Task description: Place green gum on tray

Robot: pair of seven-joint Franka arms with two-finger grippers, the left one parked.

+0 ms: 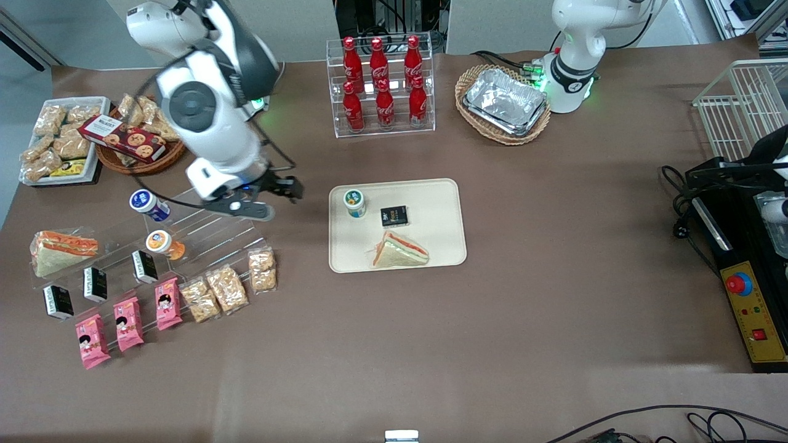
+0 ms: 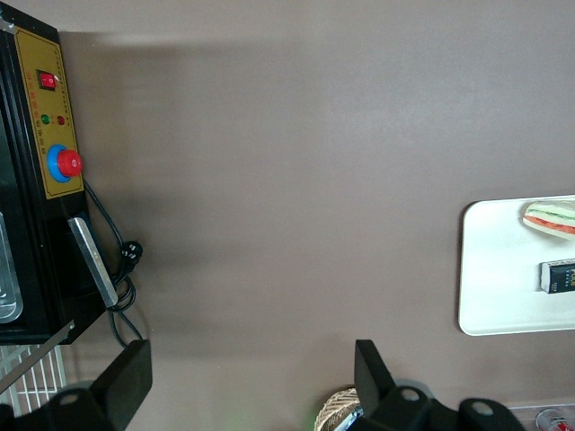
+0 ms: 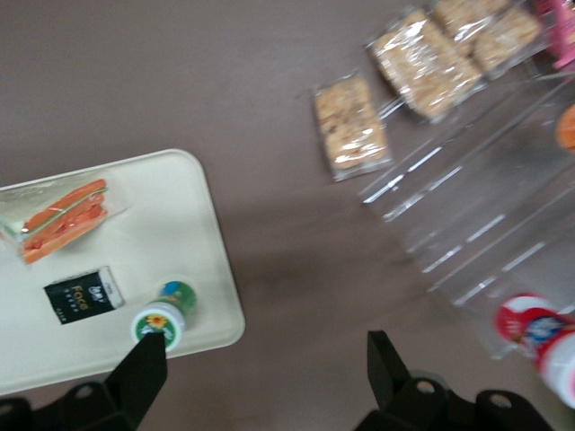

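- One green gum [image 1: 354,202] bottle, one blue-lidded bottle [image 1: 148,205], one orange-lidded bottle [image 1: 162,243].
- One tray [image 1: 438,203], carrying three things.
- Two sandwiches [image 1: 399,251]: one on the tray, one on the clear stand.
- Four small black boxes [image 1: 394,216].
- Six red cola bottles [image 1: 381,83].
- Three pink snack packets [image 1: 129,323].
- Three clear cracker packs [image 1: 226,288] near the stand.
- One gripper [image 1: 280,198], open-fingered, above the table just beside the tray.

The working arm leans out over the table, its white forearm angled steeply down, wrist tipped toward the middle of the table. The gripper [image 1: 280,192] hangs in the air, touching nothing, its two dark fingers [image 3: 144,373] spread wide apart with only empty space between them.
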